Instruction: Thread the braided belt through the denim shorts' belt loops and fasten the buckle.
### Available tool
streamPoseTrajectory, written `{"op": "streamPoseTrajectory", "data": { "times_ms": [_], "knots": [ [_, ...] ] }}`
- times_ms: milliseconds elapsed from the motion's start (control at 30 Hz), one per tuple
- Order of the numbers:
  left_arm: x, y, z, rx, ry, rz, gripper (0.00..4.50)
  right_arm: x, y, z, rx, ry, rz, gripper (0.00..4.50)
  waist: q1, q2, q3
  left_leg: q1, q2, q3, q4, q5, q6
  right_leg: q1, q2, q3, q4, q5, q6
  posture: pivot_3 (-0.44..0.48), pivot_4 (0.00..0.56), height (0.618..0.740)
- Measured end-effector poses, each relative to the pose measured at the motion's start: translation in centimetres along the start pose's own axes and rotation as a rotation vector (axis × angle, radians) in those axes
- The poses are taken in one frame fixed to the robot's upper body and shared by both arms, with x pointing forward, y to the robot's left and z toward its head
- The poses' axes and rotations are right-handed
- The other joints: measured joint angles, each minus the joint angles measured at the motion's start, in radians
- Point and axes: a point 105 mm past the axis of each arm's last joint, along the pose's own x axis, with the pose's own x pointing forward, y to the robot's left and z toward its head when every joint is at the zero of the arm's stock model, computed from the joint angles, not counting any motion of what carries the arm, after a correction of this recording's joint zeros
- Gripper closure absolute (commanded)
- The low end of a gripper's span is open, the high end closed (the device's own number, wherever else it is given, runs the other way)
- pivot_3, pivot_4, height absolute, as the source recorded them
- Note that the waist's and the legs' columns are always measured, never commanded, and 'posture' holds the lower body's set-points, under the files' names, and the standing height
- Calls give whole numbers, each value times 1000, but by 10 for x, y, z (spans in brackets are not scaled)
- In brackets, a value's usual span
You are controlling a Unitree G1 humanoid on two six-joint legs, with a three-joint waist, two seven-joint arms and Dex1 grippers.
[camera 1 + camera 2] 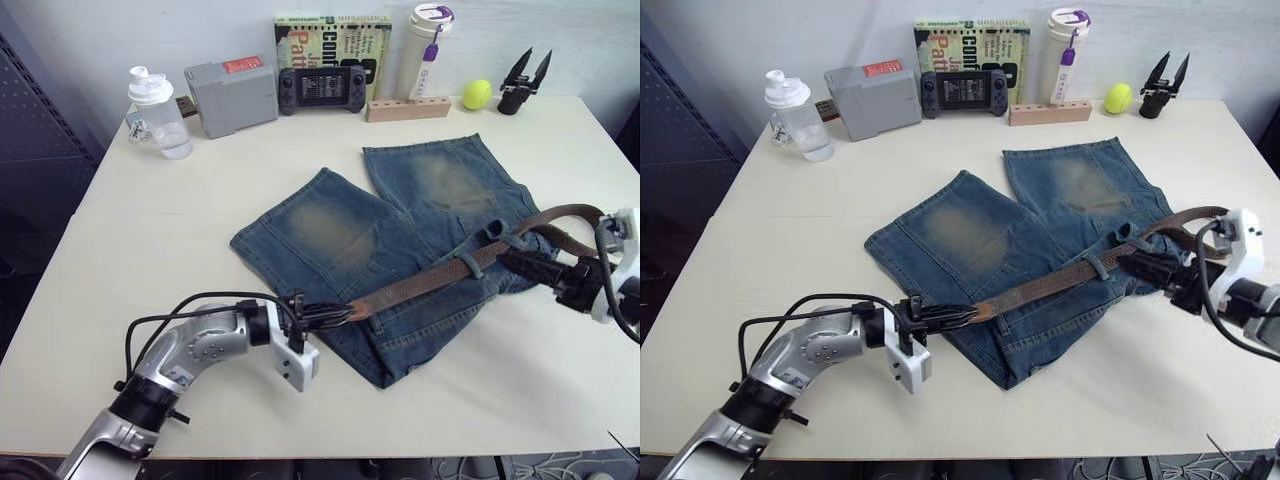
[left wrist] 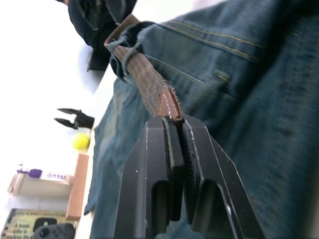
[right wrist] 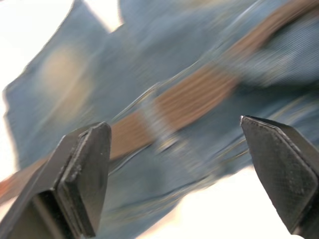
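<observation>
Shorts [image 1: 400, 250] lie flat mid-table [image 1: 150, 260], legs pointing far, waistband toward the near right. Worn yellowish patches on both legs.

Belt [image 1: 440, 275] runs across the waistband from near left to right. It passes under at least two loops [image 1: 478, 258], one at mid-waistband and one further right, then curves back in an arc at the right edge of the shorts. The buckle cannot be made out; that end is hidden around the right gripper.

Left gripper [image 1: 325, 315]: at the near left edge of the shorts, fingers pressed together on the belt's smooth leather tip [image 2: 167, 104]. In the left wrist view the tip sits pinched between the two pads, stitching visible, woven part leading away toward a loop.

Right gripper [image 1: 1155, 268]: over the right end of the waistband, just beside the belt's curve. In the right wrist view its fingers [image 3: 82, 174] stand wide apart with nothing between them, belt and denim blurred beyond. Whether the tips touch the cloth, cannot tell.

Along the far edge of the table, left to right: clear shaker bottle [image 1: 158, 112], grey box [image 1: 232, 95], black handheld console [image 1: 321, 88] in front of a book [image 1: 332, 35], wooden block [image 1: 407, 108], white tumbler [image 1: 428, 50] with purple lid, yellow ball [image 1: 477, 94], spare black gripper [image 1: 524, 80] standing upright.
</observation>
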Motion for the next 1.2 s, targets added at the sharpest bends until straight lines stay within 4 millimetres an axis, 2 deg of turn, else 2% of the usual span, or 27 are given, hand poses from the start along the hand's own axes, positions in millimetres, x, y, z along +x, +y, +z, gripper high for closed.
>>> {"op": "streamPoseTrajectory", "data": {
  "times_ms": [67, 100, 133, 233, 467, 533, 667, 900, 933, 967, 1033, 1067, 1100, 1200],
  "knots": [
    [9, 5, 2, 17, -21, 8, 4500, 1, 10, -13, 11, 42, 64, 21, 4, 0, 0, 0, 0, 0, 0, 0, 0, 0, 0, 0, 0, 0, 0, 0, 150, 726],
    [15, 9, 3, 28, -39, 16, 4500, 5, 21, -23, 26, 70, 132, 21, 6, 0, 0, 0, 0, 0, 0, 0, 0, 0, 0, 0, 0, 0, 0, 0, 150, 726],
    [19, 10, 5, 31, -53, 24, 4500, 9, 33, -30, 70, 57, 199, 21, 7, 0, 0, 0, 0, 0, 0, 0, 0, 0, 0, 0, 0, 0, 0, 0, 150, 726],
    [23, 5, 8, 34, -73, 8, 4500, 23, 50, -43, 213, 20, 269, 21, 4, -1, 0, 1, -1, 2, 0, 0, 0, 0, 1, 0, 0, 0, 0, 0, 150, 726],
    [28, 7, 8, 50, -87, 14, 4500, 61, 58, -79, 566, -69, 194, 21, 13, -2, 0, 0, 0, 2, 0, 0, 0, 0, 0, 1, 0, 0, 0, 0, 150, 726],
    [28, 5, 7, 48, -83, 10, 4500, 64, 61, -82, 611, -89, 176, 21, 13, -2, 0, 0, 0, 2, 1, 0, 0, 0, 0, 1, 0, 0, 1, 0, 150, 726],
    [29, 6, 8, 51, -90, 18, 4500, 70, 57, -74, 736, -201, 159, 21, 12, -1, -1, 1, 0, 1, 0, 0, 0, 0, 1, 1, 0, 0, 1, 0, 150, 726],
    [25, 4, 6, 59, -81, 2, 4500, 65, 47, -64, 764, -273, 122, 21, 12, -1, -1, 1, 0, 1, 0, 0, 0, 0, 1, 1, 0, 0, 1, 0, 150, 726],
    [25, 4, 6, 60, -79, 0, 4500, 65, 46, -63, 767, -281, 120, 517, 12, -1, -1, 1, 0, 1, 0, 0, 0, 0, 1, 1, 0, 0, 1, 0, 150, 726],
    [25, 4, 5, 60, -78, -1, 4500, 64, 46, -62, 771, -288, 120, 750, 12, -1, -1, 1, 0, 1, 0, 0, 0, 0, 1, 1, 0, 0, 1, 0, 150, 726],
    [24, 3, 5, 59, -76, -3, 4500, 64, 45, -61, 776, -297, 123, 1690, 12, -1, -1, 1, 0, 1, 0, 0, 0, -1, 1, 1, 0, 0, 1, 0, 150, 726],
    [24, 3, 5, 58, -75, -4, 4500, 64, 45, -61, 776, -297, 123, 2023, 12, -1, -1, 1, 0, 1, 0, 0, 0, -1, 1, 1, 0, 0, 1, 0, 150, 726],
    [24, 3, 5, 56, -75, -4, 4500, 64, 45, -60, 776, -299, 123, 2685, 12, -1, -1, 1, 0, 1, 0, 0, 0, -1, 1, 1, 0, 0, 1, 0, 150, 726],
    [23, 2, 4, 55, -71, -7, 4500, 65, 45, -55, 781, -318, 126, 4112, 11, -1, -1, 1, 0, 1, 0, 0, 0, -1, 1, 2, 0, 0, 1, 0, 150, 726]
  ]
}}
